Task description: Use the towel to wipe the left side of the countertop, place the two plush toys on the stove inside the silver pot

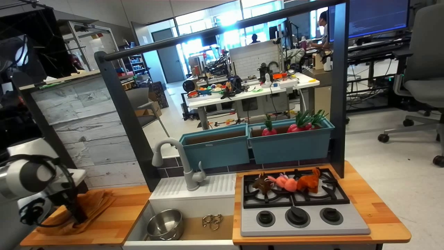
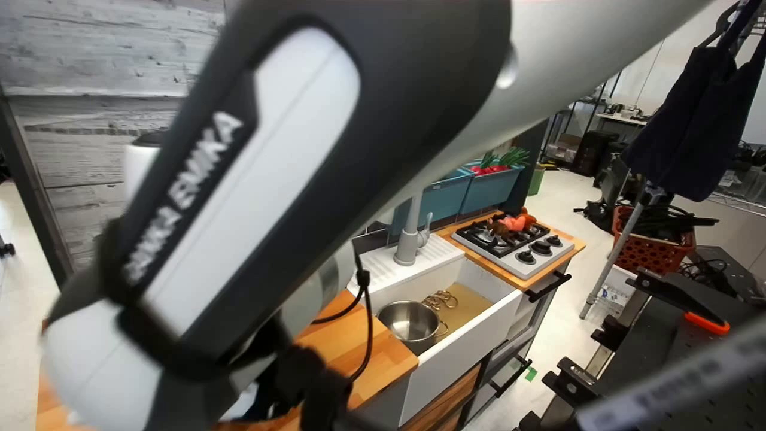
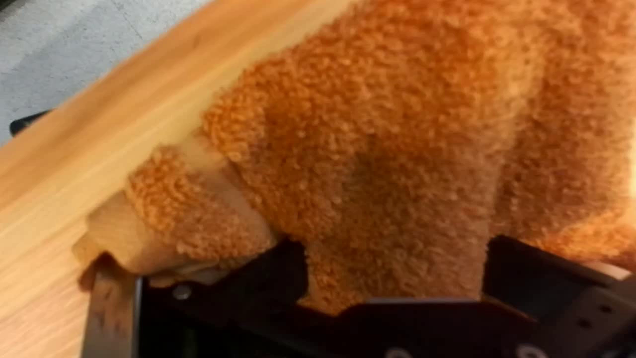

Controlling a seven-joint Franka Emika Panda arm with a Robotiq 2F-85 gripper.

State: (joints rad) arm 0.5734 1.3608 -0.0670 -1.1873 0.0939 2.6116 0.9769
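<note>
At the left side of the table (image 1: 119,213), the towel (image 3: 407,124) lies between the widespread jaws of the hand (image 3: 396,243), spreading out beyond. Closing inward would likely gather it.

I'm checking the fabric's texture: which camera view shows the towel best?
The wrist view: the towel fills much of it, fuzzy pile and folds plain. An exterior view shows it small on the countertop, partly behind the jaws. In an exterior view, the arm blocks much; I cannot surely make the towel out.
</note>
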